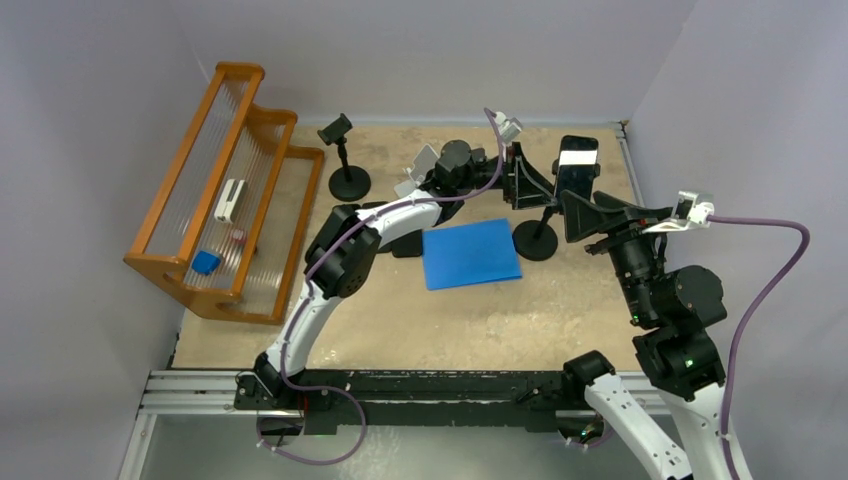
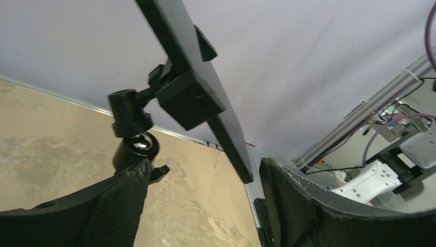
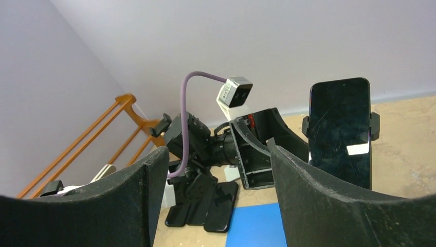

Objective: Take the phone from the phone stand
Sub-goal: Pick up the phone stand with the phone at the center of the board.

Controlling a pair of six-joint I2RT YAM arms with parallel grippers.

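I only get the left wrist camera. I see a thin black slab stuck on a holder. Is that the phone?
Observer: Yes. The right wrist camera faces it. The phone shows a dark screen, and the phone stand clamps it at both sides.
Operator: Where's the other arm?
Observer: The right end effector is close to the stand on its right. Its jaws are open and hold nothing.
Operator: What else is on the table near it?
Observer: A blue mat lies flat beside the stand's round base, on its left.
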